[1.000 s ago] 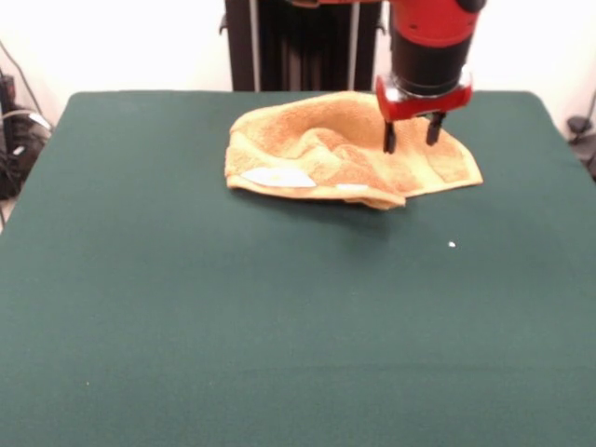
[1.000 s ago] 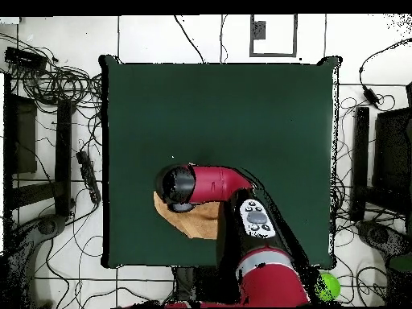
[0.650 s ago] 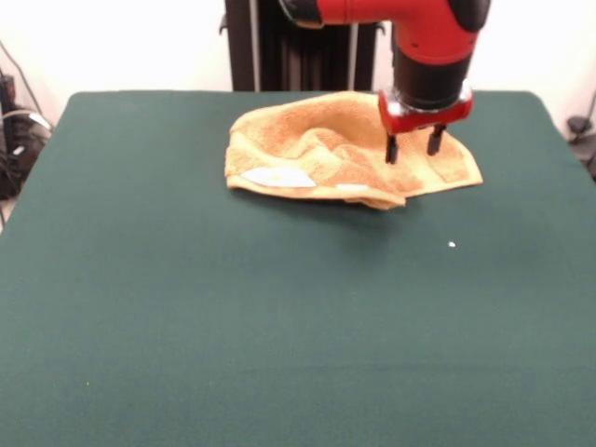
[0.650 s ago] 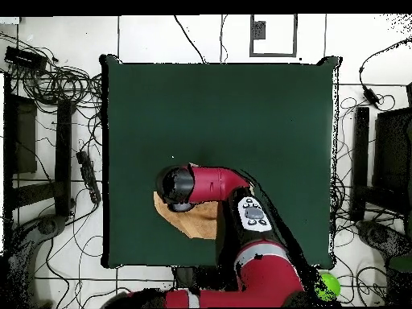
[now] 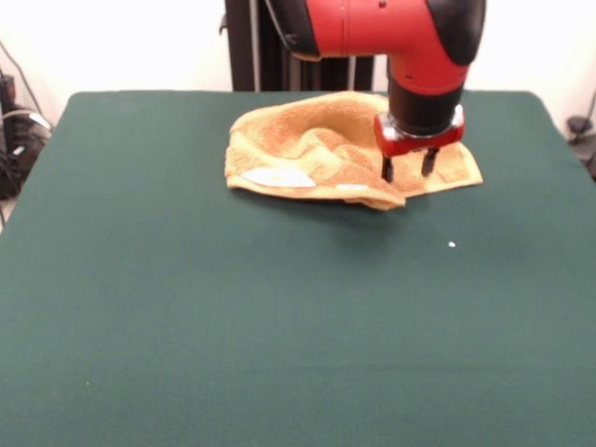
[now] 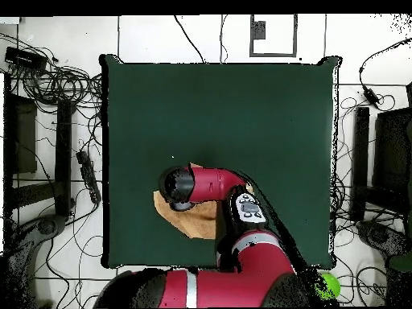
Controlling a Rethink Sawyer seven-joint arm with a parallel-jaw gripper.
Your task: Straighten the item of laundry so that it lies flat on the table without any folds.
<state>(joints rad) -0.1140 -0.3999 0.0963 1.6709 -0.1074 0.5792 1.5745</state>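
The towel (image 5: pixel 345 149) is a small orange-tan terry piece, nubbly and soft-looking, lying crumpled near the far edge of the bench (image 5: pixel 279 326) in the front view. Its middle is heaped into rounded ridges and hollows, and its near hem is doubled over into a thick rolled lip. Two white labels (image 5: pixel 277 176) lie flat along that hem, one long and one short. The right-hand corner spreads flatter, showing a smoother woven band. The bench top is a dark green, matte, felt-like cloth, broad and rectangular, with a tiny white speck (image 5: pixel 452 245) on it in front of the towel.

The hand (image 5: pixel 406 168) hangs over the towel's right part, below a glossy red collar and a black cylindrical wrist. Its two thin dark fingers (image 5: pixel 386 168) point straight down, standing apart with a clear gap and nothing between them, their tips at the cloth's surface.

In the overhead view the arm covers most of the towel (image 6: pixel 187 220).
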